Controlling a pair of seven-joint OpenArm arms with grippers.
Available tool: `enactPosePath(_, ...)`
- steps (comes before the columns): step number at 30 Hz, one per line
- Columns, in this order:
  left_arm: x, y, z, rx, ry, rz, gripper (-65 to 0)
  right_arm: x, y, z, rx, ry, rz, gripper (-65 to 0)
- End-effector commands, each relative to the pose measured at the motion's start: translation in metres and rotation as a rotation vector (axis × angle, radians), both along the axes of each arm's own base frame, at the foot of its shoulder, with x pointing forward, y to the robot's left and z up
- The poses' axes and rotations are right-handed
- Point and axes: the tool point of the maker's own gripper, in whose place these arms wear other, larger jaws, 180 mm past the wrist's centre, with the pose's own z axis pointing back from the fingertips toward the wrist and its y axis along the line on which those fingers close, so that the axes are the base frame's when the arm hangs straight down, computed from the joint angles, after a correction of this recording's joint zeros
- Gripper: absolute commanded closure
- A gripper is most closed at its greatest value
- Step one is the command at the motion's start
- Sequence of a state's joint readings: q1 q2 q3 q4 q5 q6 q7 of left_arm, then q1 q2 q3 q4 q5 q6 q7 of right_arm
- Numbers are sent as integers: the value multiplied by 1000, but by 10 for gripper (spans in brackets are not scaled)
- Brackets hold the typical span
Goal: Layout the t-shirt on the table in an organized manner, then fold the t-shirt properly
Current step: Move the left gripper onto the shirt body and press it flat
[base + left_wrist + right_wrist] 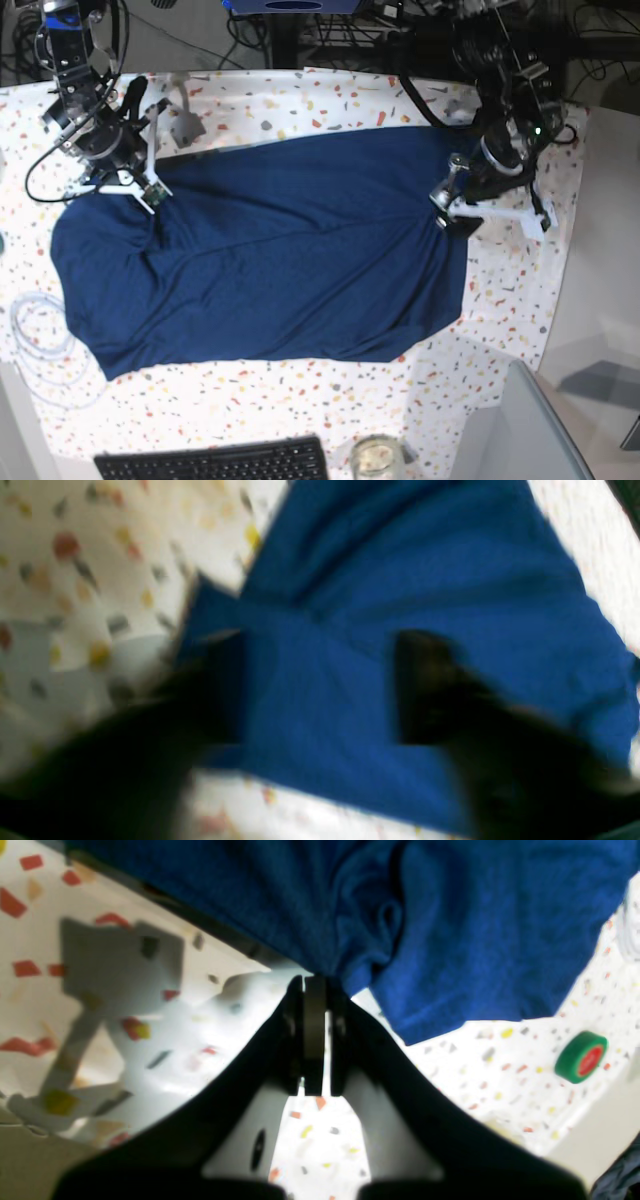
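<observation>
No brand, label or legible writing was seen on the t-shirt (270,260), which lay spread across the middle of the bench (300,100), or on the green tape roll (581,1056) nearby. The right gripper (315,985) reached down at the shirt's far left edge, jaws clamped on a fabric fold. The left gripper (320,685) hung over the shirt's right edge, jaws apart, gripping nothing.

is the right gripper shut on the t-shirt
Yes, in the right wrist view the right gripper has its jaws pressed together, pinching a bunched fold of the t-shirt at their tips.
</observation>
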State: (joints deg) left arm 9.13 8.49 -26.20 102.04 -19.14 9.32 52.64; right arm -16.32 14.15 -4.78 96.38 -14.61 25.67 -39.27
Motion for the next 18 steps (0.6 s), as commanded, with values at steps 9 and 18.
enactPosePath(9,32,-9,-48,23,130,-40,0,8,-4,8,-7,-30,2,-3)
enactPosePath(18,73,-32,-74,128,66,-131,0,5,-4,6,-4,-24,-4,-2)
